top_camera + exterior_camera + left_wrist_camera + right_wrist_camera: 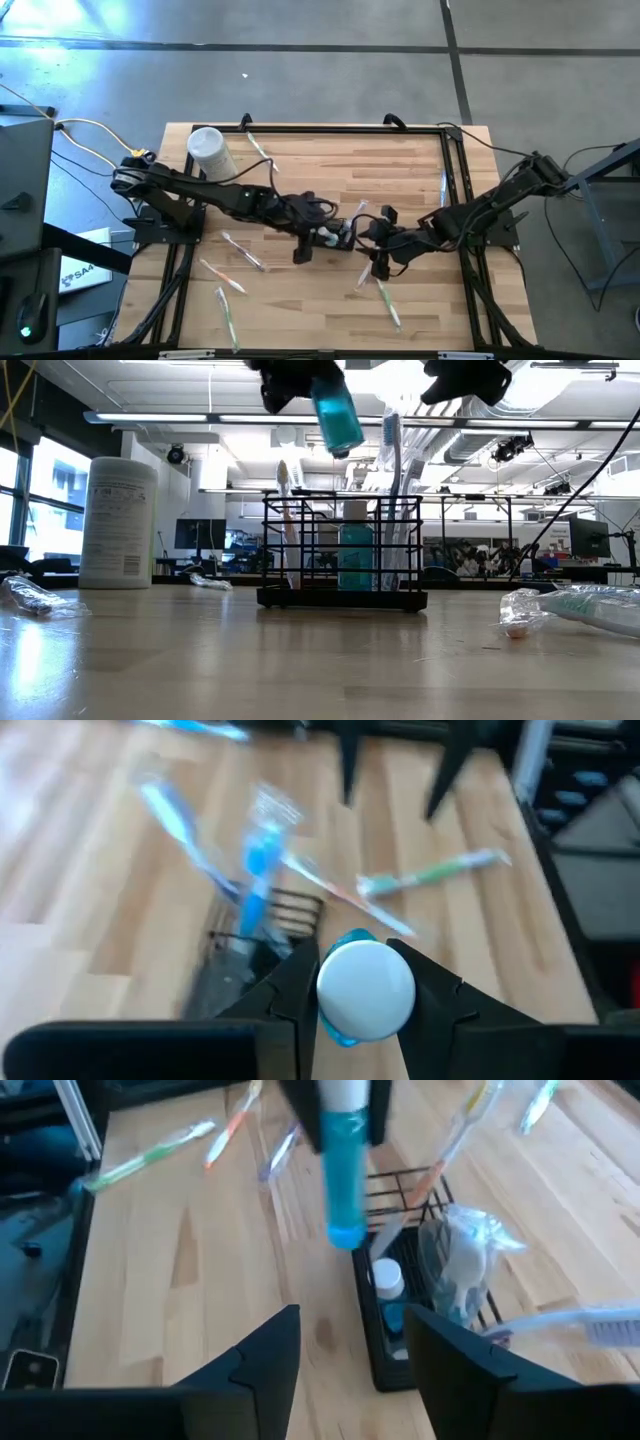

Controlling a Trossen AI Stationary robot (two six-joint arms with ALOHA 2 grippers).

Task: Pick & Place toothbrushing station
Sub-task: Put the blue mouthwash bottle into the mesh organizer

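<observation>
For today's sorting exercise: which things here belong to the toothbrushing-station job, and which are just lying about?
Job:
black wire holder
blue tube in left end effector
open right end effector
wrapped toothbrushes

Lying about:
white canister

Both arms dark, near-black, built from jointed chunky segments. Left arm [210, 195] and right arm [490, 210] each mounted on a black bracket at opposite edges of the wooden table [310, 300]. Thin black cables loop along the links and bunch near the wrists; a yellow-orange fitting sits at the left arm's base. Left gripper [360, 995] has two matte black, wedge-shaped fingers with angular stepped inner faces. Right gripper [345, 1355] has the same black fingers, broad and flat-sided, tapering to blunt tips. No markings readable.
</observation>
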